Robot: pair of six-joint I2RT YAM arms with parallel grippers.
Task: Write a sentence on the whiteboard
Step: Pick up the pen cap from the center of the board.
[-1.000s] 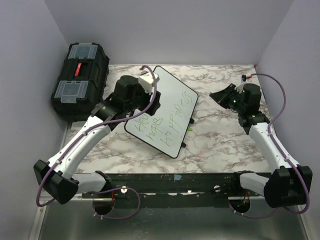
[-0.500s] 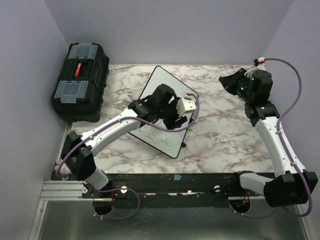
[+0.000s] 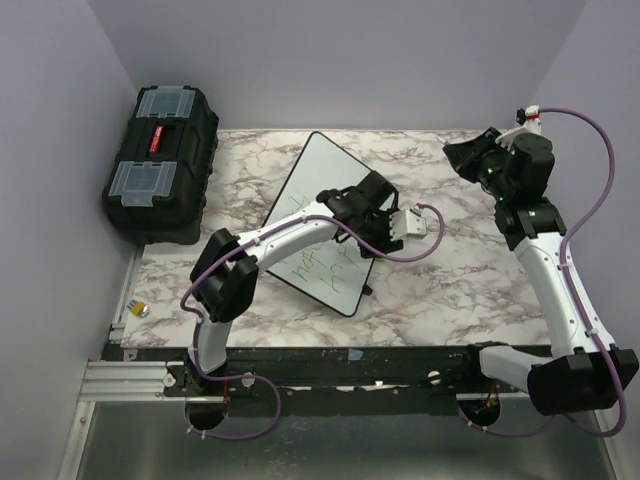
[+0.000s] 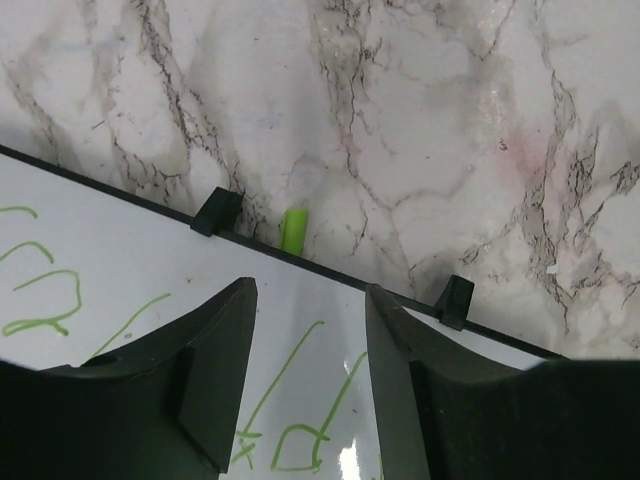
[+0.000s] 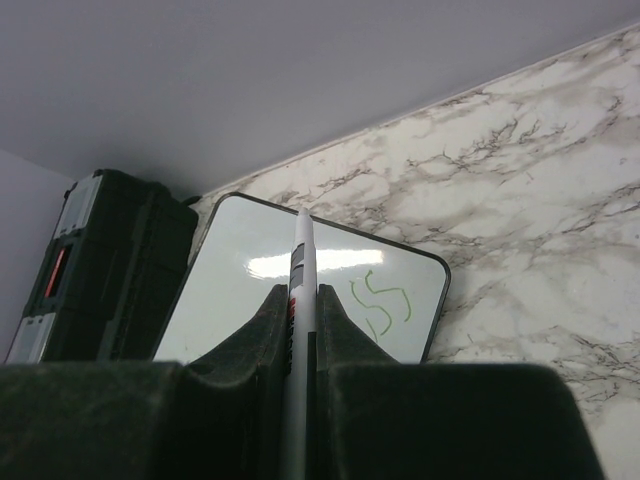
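The whiteboard [image 3: 315,175] lies tilted on the marble table, left of centre. The sentence [image 3: 318,268] runs in green letters along its near half; it also shows in the left wrist view [image 4: 285,400] and the right wrist view [image 5: 385,305]. My left gripper [image 3: 368,243] hovers over the board's right edge, open and empty [image 4: 310,290]. A green marker cap [image 4: 293,230] lies on the table just past that edge. My right gripper [image 3: 465,160] is raised at the back right, shut on a white marker pen [image 5: 303,240] that points toward the board [image 5: 250,300].
A black toolbox [image 3: 160,160] stands at the back left, beside the board; it also shows in the right wrist view [image 5: 90,270]. A small yellow object [image 3: 137,309] lies at the table's left edge. Purple walls close in the back and both sides.
My left arm has swung from the board's left side across the board to its right edge. My right arm has risen and drawn back toward the far right corner.
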